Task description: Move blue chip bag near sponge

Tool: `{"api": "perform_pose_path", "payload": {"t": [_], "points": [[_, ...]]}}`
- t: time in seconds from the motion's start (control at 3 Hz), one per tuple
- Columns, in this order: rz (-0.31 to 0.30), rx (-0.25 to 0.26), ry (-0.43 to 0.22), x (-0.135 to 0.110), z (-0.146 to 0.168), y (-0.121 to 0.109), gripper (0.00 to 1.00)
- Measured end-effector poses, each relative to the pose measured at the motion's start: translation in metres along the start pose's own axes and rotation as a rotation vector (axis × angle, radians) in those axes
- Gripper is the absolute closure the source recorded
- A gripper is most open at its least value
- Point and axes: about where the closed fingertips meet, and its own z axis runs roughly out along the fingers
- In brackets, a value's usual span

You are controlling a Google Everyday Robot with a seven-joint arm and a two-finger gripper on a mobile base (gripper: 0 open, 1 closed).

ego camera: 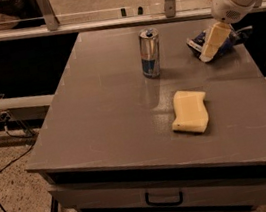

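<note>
The pincer [209, 52] sits over the blue chip bag [226, 47] at the bench's [98, 109] far right corner; I can't tell its grip. Next, likely: clamp, lift, carry toward the sponge [190, 111].

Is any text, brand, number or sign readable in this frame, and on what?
None can be read.
Drink can: markings too blurred to read.
Blue chip bag: lettering unreadable, partly hidden by the gripper, which is at the bag by the table's far right edge.
Sponge: no print visible.
</note>
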Motion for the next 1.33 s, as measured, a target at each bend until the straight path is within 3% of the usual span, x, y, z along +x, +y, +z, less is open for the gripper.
{"api": "perform_pose_path", "payload": {"t": [0.33,0.67,1.0,1.33], "points": [[0.049,-0.036,0.003,0.009,0.038,-0.013,0.0],[0.096,-0.061,0.006,0.02,0.064,-0.016,0.17],[0.124,-0.073,0.017,0.032,0.072,-0.013,0.4],[0.137,-0.088,0.024,0.038,0.066,-0.004,0.71]]}}
